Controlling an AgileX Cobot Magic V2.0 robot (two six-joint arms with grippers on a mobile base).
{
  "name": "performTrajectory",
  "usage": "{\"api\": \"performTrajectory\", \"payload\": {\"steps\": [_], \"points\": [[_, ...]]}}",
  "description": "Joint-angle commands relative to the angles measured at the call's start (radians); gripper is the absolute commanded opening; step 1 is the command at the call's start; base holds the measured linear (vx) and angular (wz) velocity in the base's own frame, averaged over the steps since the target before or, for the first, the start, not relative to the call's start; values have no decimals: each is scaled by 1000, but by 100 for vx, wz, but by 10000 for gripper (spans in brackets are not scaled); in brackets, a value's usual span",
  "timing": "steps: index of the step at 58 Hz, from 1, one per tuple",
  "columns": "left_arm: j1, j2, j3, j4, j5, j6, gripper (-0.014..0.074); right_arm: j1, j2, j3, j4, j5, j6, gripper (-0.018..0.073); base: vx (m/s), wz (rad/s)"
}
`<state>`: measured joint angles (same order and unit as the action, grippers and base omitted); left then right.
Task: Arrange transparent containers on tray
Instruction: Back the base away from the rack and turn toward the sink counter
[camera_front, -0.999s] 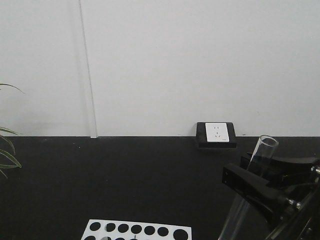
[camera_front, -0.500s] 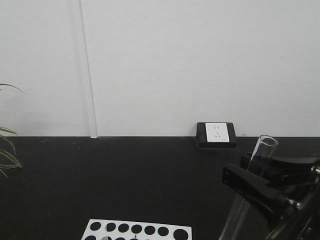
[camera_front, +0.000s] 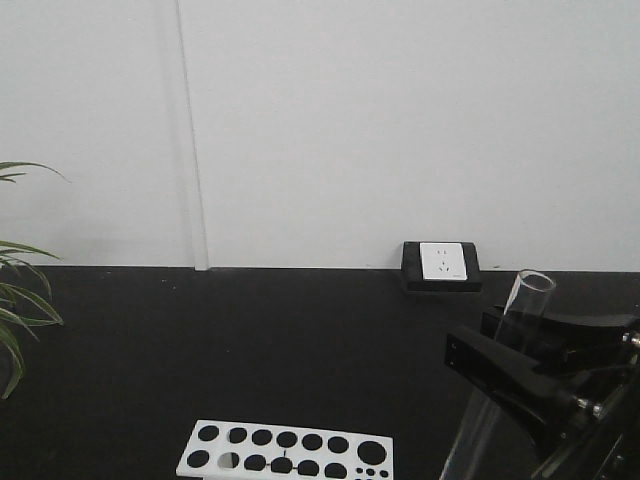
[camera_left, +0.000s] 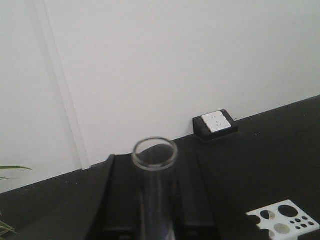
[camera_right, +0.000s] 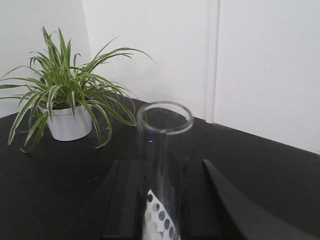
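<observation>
Nothing legible anywhere right now. The white socket plate (camera_front: 441, 261), far on the right at the wall's foot, shows only its slots. The white rack (camera_front: 287, 451), near and centre, has a tiny dark mark too small to read. Neither test tube (camera_left: 155, 200) carries readable print.
</observation>
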<state>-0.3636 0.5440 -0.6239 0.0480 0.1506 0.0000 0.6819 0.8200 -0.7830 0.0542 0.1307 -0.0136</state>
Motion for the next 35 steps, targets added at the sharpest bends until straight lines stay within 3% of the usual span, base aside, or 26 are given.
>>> {"api": "performTrajectory", "payload": {"steps": [1, 35], "points": [[-6, -1, -29, -6, -82, -6, 83, -3, -9, -30, -5, -93, -6, 62, -9, 5], [-6, -1, -29, -6, -82, -6, 83, -3, -9, -30, -5, -93, -6, 62, -18, 6]]}}
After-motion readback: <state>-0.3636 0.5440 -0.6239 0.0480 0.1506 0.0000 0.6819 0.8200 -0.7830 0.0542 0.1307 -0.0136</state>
